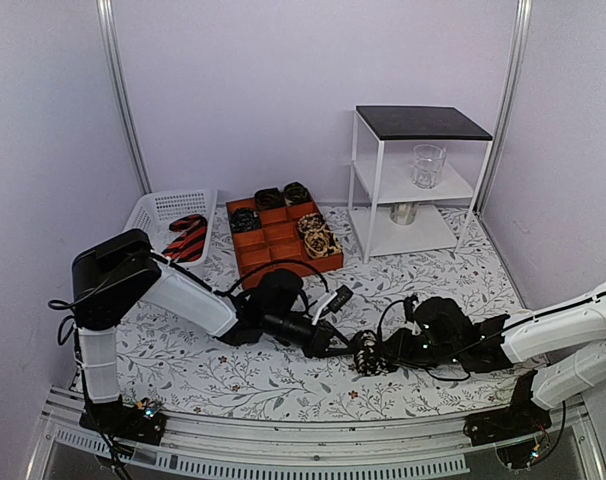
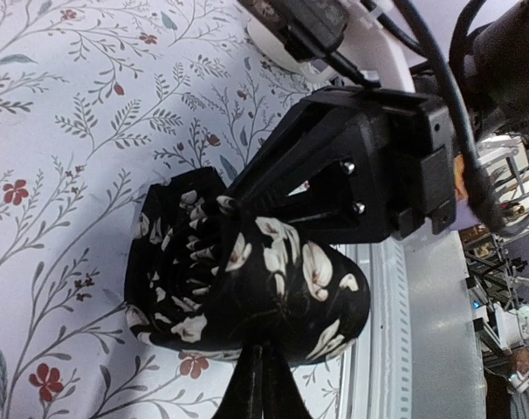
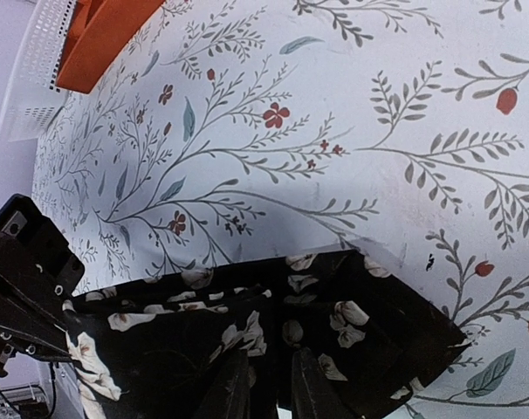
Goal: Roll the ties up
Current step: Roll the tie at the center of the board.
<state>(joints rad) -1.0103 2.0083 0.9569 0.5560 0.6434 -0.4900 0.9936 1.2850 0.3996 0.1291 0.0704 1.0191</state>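
While the black fabric necktie printed with pale flowers [image 2: 247, 288] sits as a loose, fat coil on the floral tablecloth [image 1: 183, 360], near the table's front edge and about midway between the two arms, both grippers meet on it from opposite sides. The left gripper [image 2: 257, 371] has its fingers pressed together, tips buried in the coil's underside, apparently nipping a fold. The right gripper [image 3: 278, 384] pinches fabric too. A layer of the tie runs between its narrowly parted fingers, and a flat stretch lies on the cloth just beyond them, not yet wound in. Farther back, well apart, stand the orange compartment tray [image 1: 273, 250] holding finished rolls, the white plastic basket [image 1: 148, 210] with a red-and-black striped tie [image 1: 188, 238], and the white shelf unit with a dark top [image 1: 423, 122].

My judgement is that the roll is the weak point. Its layers look slack and uneven, so if either grip lets go early, or the two wrists turn out of step, the coil could spring open or telescope sideways. The fabric may also slide out of a pinch, and the fingers work close enough to collide.
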